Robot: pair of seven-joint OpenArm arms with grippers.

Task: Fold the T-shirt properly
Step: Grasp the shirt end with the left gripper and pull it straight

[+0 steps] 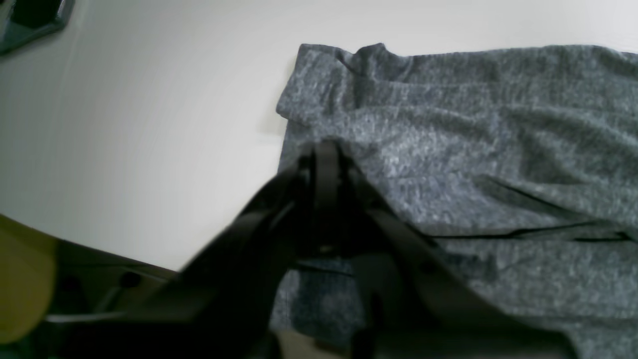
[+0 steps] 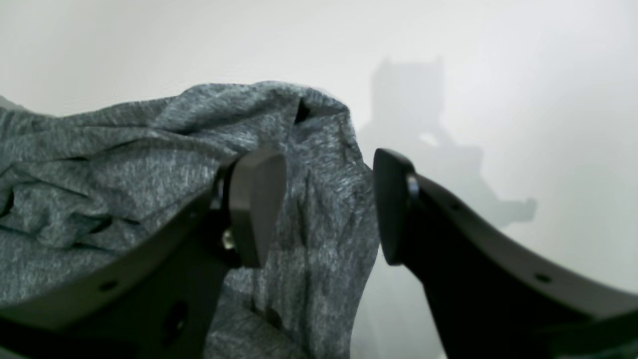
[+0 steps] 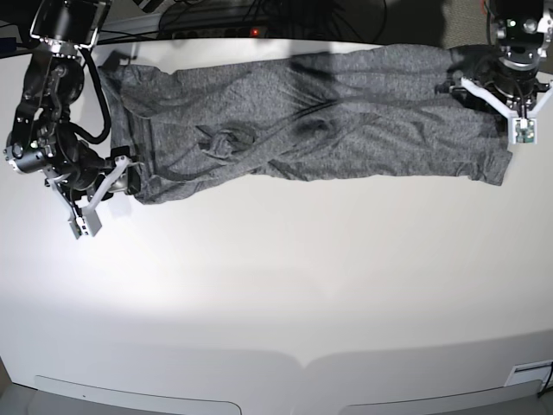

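With the T-shirt (image 3: 311, 121) stretched lengthwise along the desk's (image 3: 285, 294) far side, the left gripper (image 1: 325, 149) hovers shut and empty above 1 end while the right gripper (image 2: 329, 204) gapes wide around the other end's edge, apparently needing to close before folding.

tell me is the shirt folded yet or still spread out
Partly folded: the shirt lies as a long rumpled band across the table, not a neat stack.

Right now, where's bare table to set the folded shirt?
Free: the wide white table between the T-shirt's lower edge and the near rim. Crowded: the far strip, filled by the shirt, with the right pincer and left pincer at its ends.
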